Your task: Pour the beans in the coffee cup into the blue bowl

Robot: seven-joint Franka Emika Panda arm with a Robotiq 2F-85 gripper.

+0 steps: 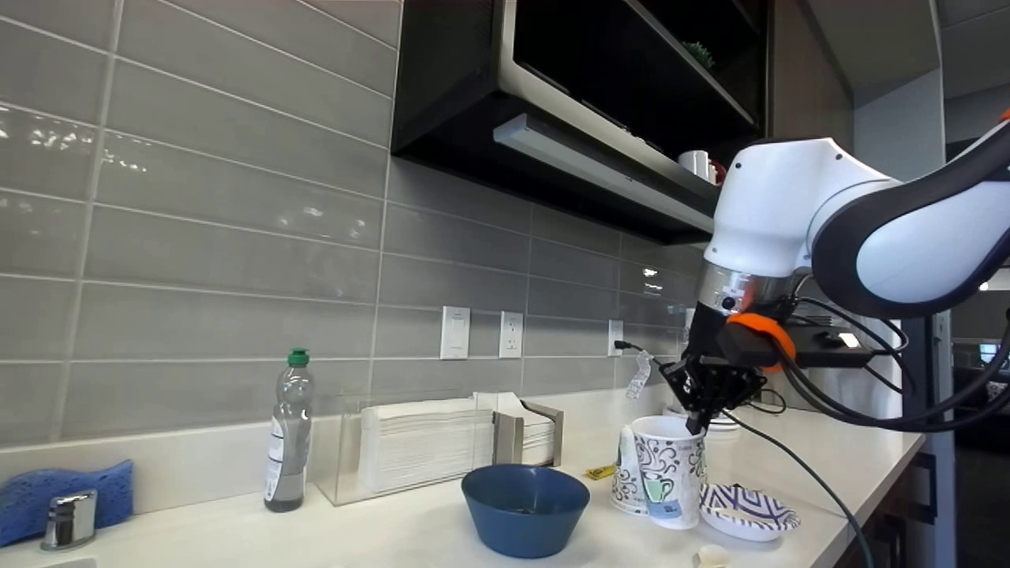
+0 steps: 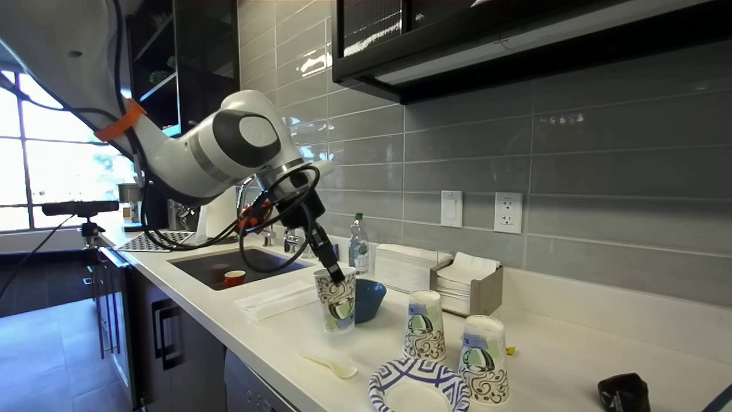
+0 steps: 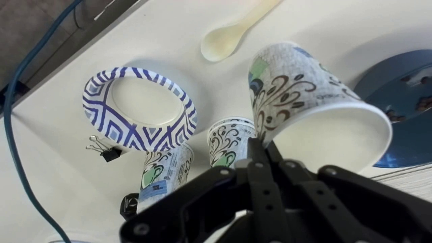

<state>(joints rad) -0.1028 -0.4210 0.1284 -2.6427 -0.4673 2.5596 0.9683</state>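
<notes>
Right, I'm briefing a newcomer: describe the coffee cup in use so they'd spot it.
On the counter, find the blue bowl. Beside it, the gripper pinches the patterned coffee cup by its rim. This one's mouth faces up; similar cups stand upside down.

In an exterior view, bowl (image 1: 526, 522) left of coffee cup (image 1: 669, 481), dish (image 1: 753, 505) right, napkins (image 1: 426, 443) behind bowl.

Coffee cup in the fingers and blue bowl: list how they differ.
Shape: the coffee cup is taller and narrower; the blue bowl is lower and wider.
Surface: the cup has a swirling print; the bowl is plain blue.
Contents: what shows of the cup's inside is bare white; brown beans lie in the bowl.
Hold: the fingers pinch the cup's rim; the bowl stands on the counter, ungripped.
Both are round and open-topped.
</notes>
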